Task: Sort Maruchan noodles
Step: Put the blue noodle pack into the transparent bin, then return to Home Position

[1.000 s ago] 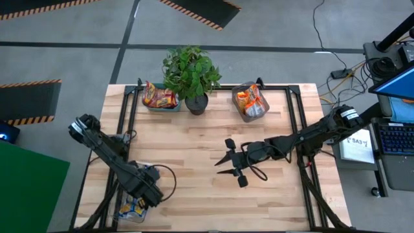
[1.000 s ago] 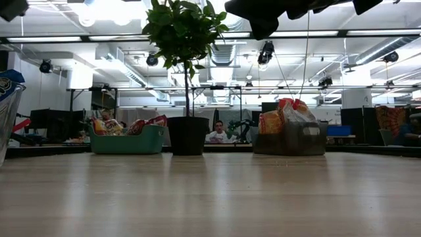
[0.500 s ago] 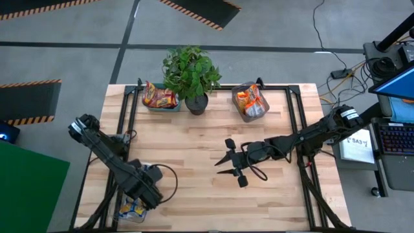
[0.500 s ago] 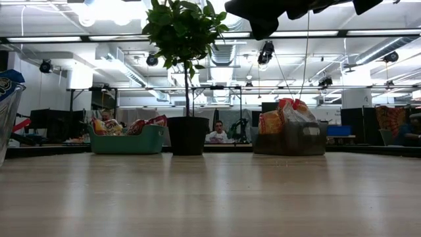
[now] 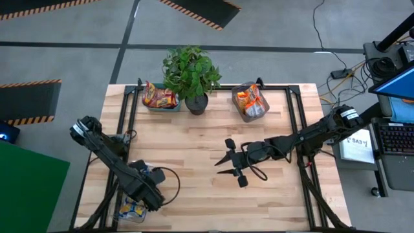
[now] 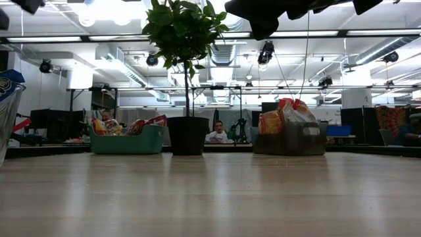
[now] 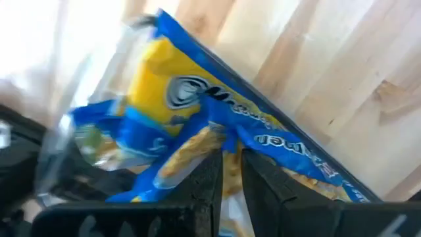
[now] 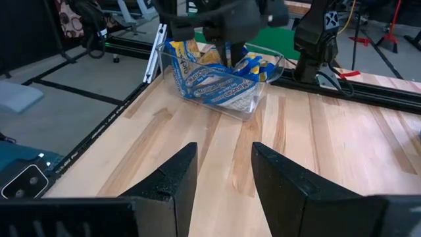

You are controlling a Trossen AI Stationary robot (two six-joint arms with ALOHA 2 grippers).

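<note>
Blue-and-yellow packet [image 7: 197,141] — between left claw [image 7: 227,172] fingers

Legible text: "Maruchan" and "Ramen" on the blue-and-yellow packet [image 7: 197,125]

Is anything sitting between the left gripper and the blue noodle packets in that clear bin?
Nothing visible does. The left gripper is already at the clear bin, its narrowly parted fingers right against the blue-and-yellow packets. The right gripper waits open over mid-table.
</note>
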